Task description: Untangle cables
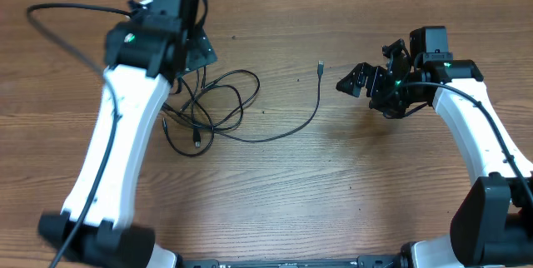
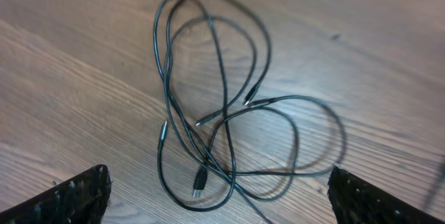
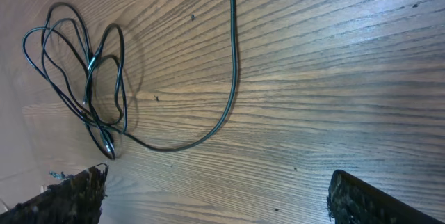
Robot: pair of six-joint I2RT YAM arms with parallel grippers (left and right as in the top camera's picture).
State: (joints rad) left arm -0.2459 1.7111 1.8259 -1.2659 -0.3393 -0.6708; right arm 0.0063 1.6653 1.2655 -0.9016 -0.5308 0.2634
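Note:
The cables lie as thin black cords in tangled loops left of the table's middle. One strand curves right and ends in a small plug. In the left wrist view the loops overlap, with a silver-tipped plug low in the bundle. My left gripper hangs over the tangle's upper left part, open, holding nothing. Its fingertips show wide apart at the frame's bottom corners. My right gripper is open right of the free plug, empty. The right wrist view shows the tangle and the long strand.
The wooden table carries only the cords. A thick black wire runs along the left arm at the far left. Both arm bases stand at the near edge, left and right.

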